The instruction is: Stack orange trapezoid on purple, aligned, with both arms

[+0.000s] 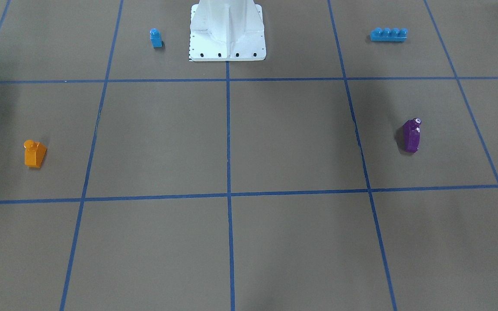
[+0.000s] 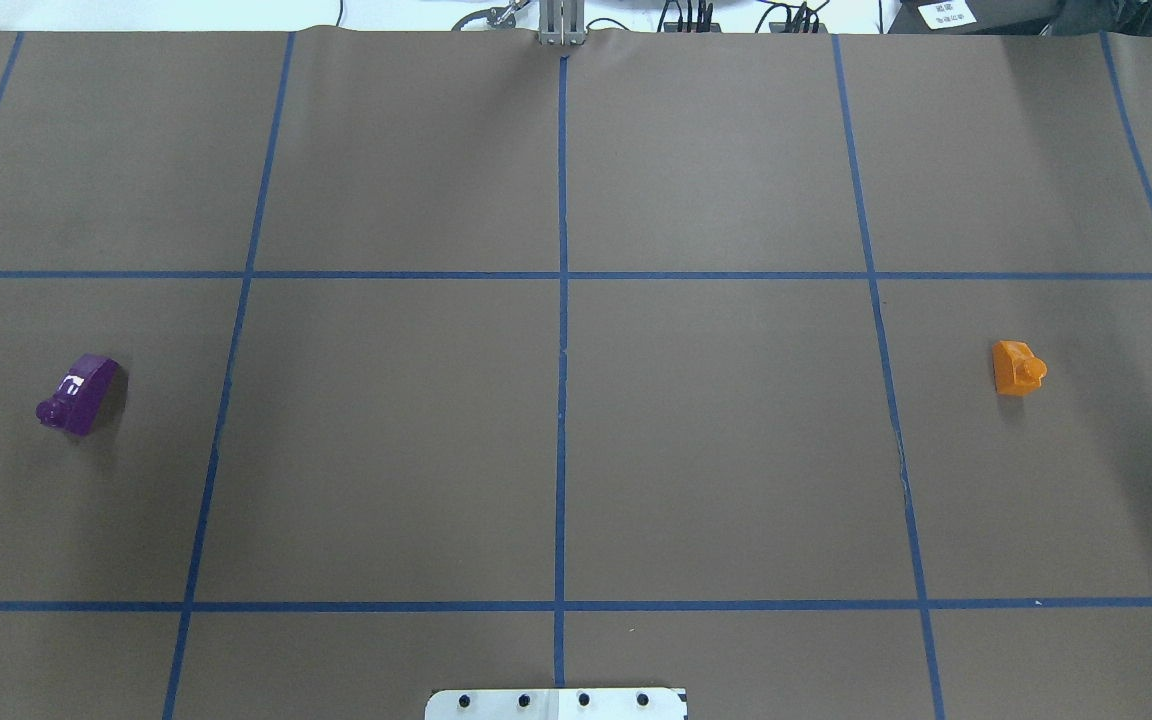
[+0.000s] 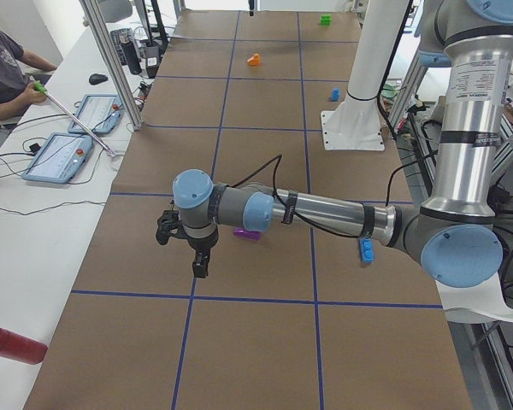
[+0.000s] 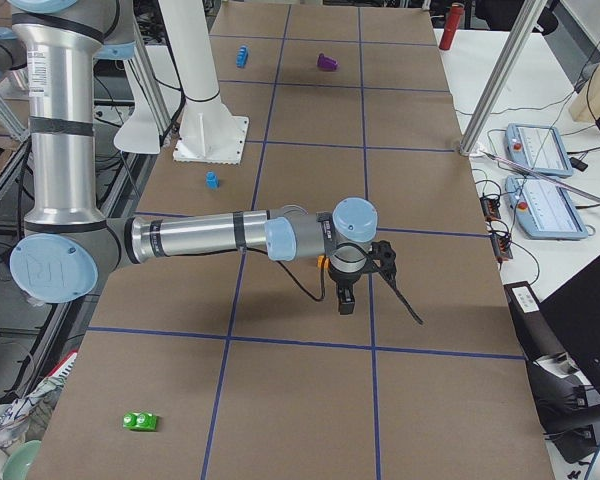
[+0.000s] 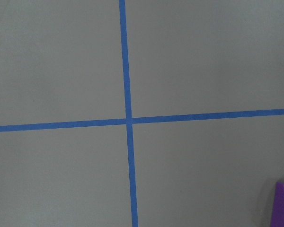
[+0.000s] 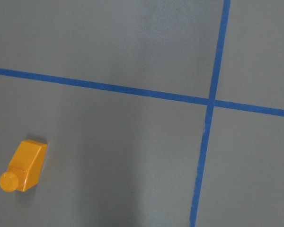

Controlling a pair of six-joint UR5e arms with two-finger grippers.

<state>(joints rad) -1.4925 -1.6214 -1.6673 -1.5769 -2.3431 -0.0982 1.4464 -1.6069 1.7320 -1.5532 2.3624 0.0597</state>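
Glossy orange trapezoid, purple: sloped, 1-stud, well apart.

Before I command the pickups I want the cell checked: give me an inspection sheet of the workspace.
Surface: brown paper with a blue tape grid, lying flat.
Job's things: orange trapezoid and purple brick lie far apart toward opposite table ends, studs pointing sideways; not stacked.
Clutter: small blue single-stud brick, long blue four-stud brick, green brick, red cylinder.
Grippers: left gripper hangs near the purple brick, right gripper near the orange trapezoid; open or shut cannot be told.
Cables: black cable loops along the left arm.
Surroundings: seated operator beside tablets on the side bench.
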